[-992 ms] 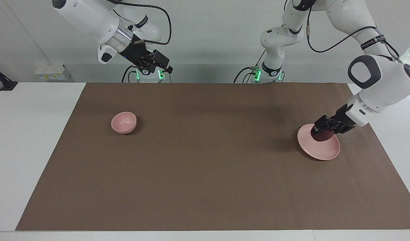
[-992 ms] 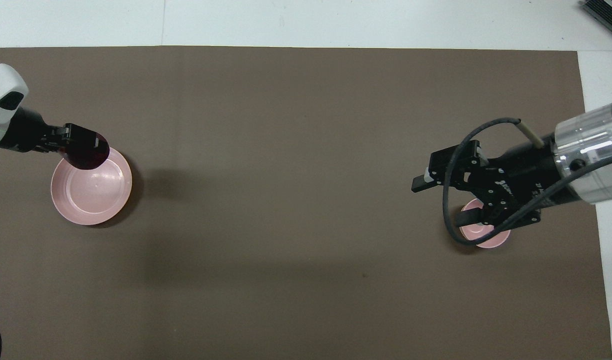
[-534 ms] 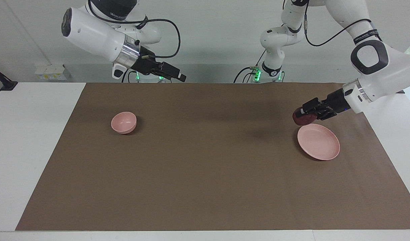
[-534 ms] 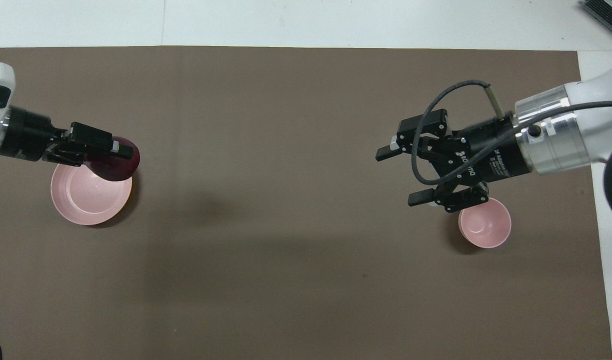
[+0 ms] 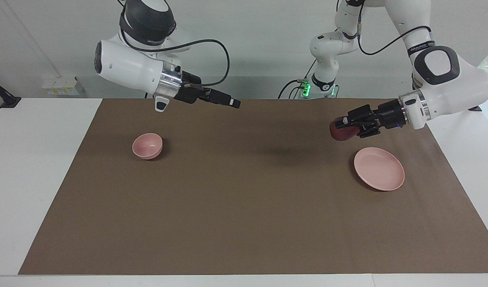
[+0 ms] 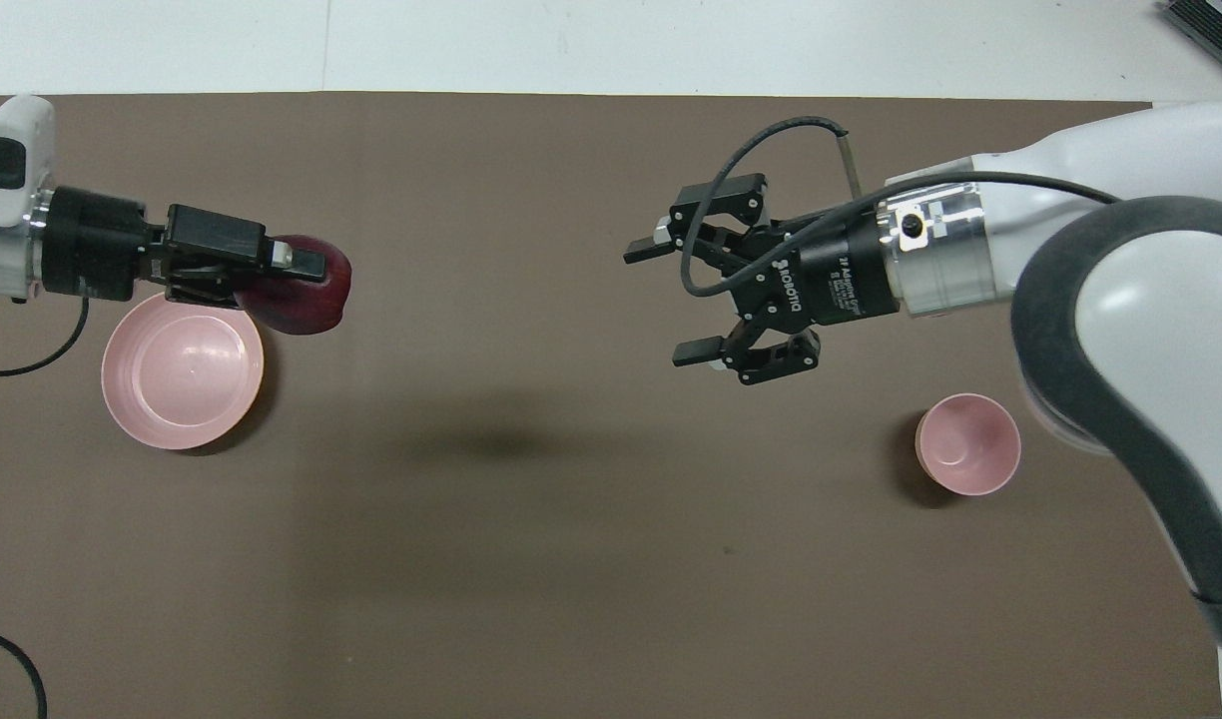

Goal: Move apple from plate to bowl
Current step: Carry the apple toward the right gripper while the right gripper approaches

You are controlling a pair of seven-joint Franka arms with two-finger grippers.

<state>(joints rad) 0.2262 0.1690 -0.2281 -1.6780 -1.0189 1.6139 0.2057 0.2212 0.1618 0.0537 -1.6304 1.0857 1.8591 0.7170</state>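
Step in hand: transfer, looks like a handover setup. Left pincer (image 5: 341,128) is clamped on the apple (image 5: 341,131) and holds it in the air, clear of the plate (image 5: 379,174), over bare mat toward the middle of the worktop (image 5: 40,167). In the overhead view the apple (image 6: 306,298) sits just off the plate's rim (image 6: 182,371), fingers pinching it from two sides. Plate is bare, at the left arm's end

Right pincer (image 6: 676,300) is up in the air over the mat's middle zone, fingers spread wide, nothing in them, pointing toward the left arm. In the facing view the right pincer (image 5: 228,101) hangs well above the mat. Bowl (image 5: 147,146) stands upright and unfilled at the right arm's end, well apart from the apple

Judgement: pick is done, place is not. Bowl is probably outside the left arm's comfortable reach, so next move likely calls for both pincers to meet mid-mat, right one closing on the apple's free sides before the left lets go. Apple is round and about as wide as the bowl's inside, so the final drop needs good centring
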